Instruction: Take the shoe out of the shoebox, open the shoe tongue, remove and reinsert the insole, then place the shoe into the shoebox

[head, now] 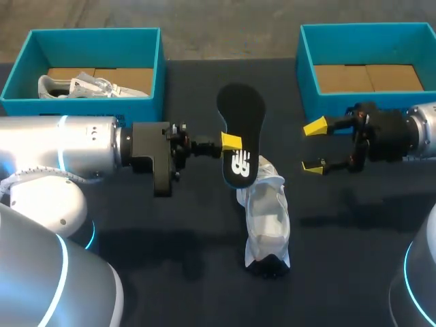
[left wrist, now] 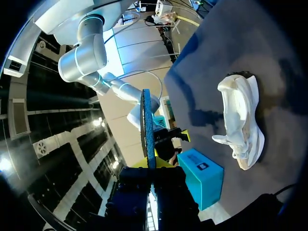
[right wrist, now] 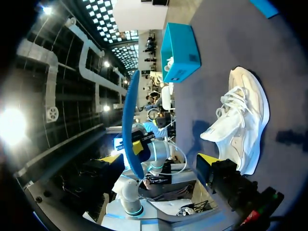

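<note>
My left gripper [head: 231, 142] is shut on the edge of a black insole [head: 242, 122] with a blue rim, holding it in the air above the table's middle. From the left wrist the insole [left wrist: 148, 126] shows edge-on between the yellow tips of that gripper [left wrist: 152, 164]. A white shoe [head: 266, 212] lies on the dark table just below and right of the insole, also seen as the white shoe [left wrist: 241, 120] and the white shoe [right wrist: 242, 117]. My right gripper [head: 313, 147] hangs open to the right of the insole [right wrist: 130, 124], with nothing between its fingers [right wrist: 207, 159].
A blue shoebox [head: 154, 63] at the back left holds another white shoe [head: 80, 86]. A second blue shoebox [head: 306, 65] at the back right shows only its cardboard floor. The dark table [head: 177, 272] spreads around the shoe.
</note>
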Motion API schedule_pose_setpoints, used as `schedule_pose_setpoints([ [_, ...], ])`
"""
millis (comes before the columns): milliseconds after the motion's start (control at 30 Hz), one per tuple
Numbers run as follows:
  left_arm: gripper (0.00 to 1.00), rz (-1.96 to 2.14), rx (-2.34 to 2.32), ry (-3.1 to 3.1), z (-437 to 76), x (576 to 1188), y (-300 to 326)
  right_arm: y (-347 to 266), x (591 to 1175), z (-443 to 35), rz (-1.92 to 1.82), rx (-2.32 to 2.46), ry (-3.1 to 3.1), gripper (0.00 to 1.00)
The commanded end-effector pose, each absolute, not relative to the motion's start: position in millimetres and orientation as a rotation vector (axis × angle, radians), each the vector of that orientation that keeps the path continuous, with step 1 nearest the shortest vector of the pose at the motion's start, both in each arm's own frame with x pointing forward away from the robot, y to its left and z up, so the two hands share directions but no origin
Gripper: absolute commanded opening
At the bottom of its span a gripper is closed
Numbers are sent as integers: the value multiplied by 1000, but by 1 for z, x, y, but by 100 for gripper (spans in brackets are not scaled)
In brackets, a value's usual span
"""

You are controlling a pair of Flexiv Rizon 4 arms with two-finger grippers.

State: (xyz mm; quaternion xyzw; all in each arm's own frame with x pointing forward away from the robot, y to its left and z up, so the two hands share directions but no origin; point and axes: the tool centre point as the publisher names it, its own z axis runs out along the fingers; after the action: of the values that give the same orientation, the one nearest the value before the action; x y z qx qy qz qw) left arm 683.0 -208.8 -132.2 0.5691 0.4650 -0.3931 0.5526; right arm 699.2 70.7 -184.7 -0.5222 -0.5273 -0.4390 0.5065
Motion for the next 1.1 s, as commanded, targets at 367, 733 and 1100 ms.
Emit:
schedule_pose_setpoints([
  [367, 0, -861, 1320, 1112, -171, 723, -197, 72, 698, -185, -1059, -1262, -1272, 100],
  [733, 0, -882, 1352, 1086, -172, 717, -201, 72, 698, -185, -1059, -1262, -1272, 100],
  [1100, 0, -882, 1352, 1086, -172, 717, -201, 93, 712, -163, -1093, -1281, -1298, 100],
])
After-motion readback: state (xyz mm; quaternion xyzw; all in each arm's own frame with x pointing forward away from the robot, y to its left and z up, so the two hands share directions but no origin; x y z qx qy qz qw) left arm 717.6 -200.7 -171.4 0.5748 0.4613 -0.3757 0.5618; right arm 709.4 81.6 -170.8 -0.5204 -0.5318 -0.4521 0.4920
